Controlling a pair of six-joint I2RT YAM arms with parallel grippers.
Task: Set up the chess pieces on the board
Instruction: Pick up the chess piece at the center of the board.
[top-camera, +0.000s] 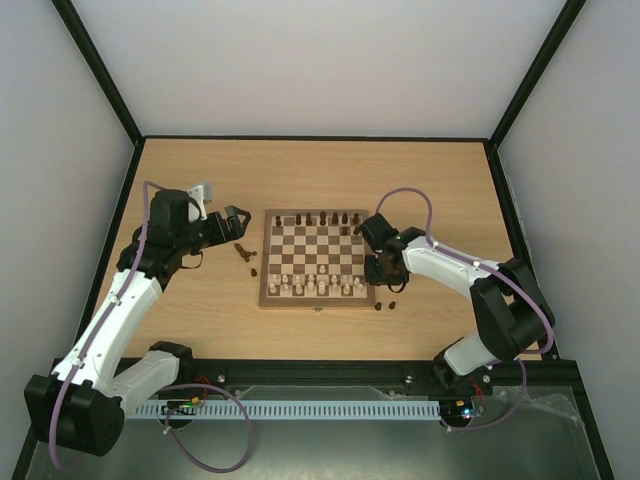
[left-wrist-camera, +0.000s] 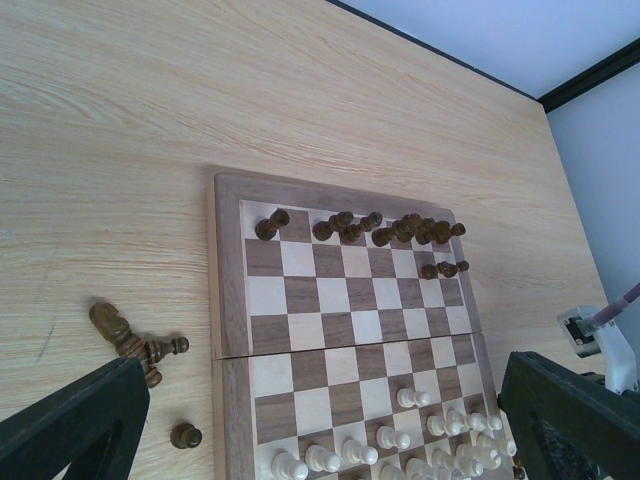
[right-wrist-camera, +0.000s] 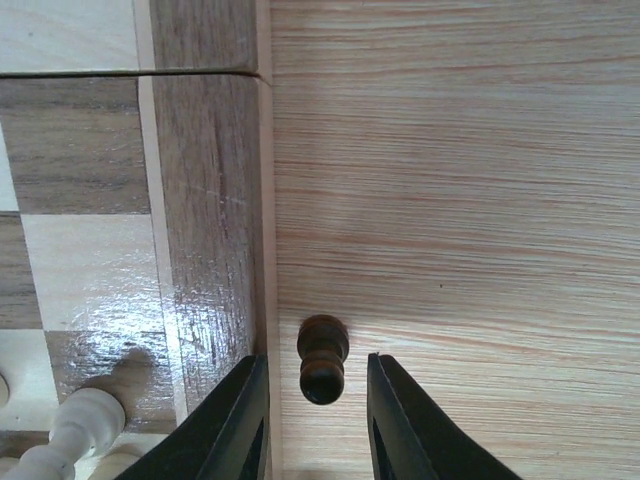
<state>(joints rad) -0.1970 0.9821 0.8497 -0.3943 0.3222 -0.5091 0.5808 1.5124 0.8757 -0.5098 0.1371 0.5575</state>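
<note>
A dark pawn (right-wrist-camera: 323, 358) sits on the table (top-camera: 320, 170) just outside the board's (top-camera: 265, 260) border, at about 4 o'clock, and your right gripper (right-wrist-camera: 318, 385) straddles it with a sliver of clearance on each side, not clamped. Other dark pieces (top-camera: 323, 218) line the board's 12 o'clock edge, and a few more lie loose on the table at its 9 o'clock. Your left gripper (top-camera: 235, 222) hangs there, jaws spread wide, holding nothing.

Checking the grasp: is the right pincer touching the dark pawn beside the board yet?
Apart. Right wrist view: the dark pawn sits between the right pincer's fingers, table visible either side.
</note>
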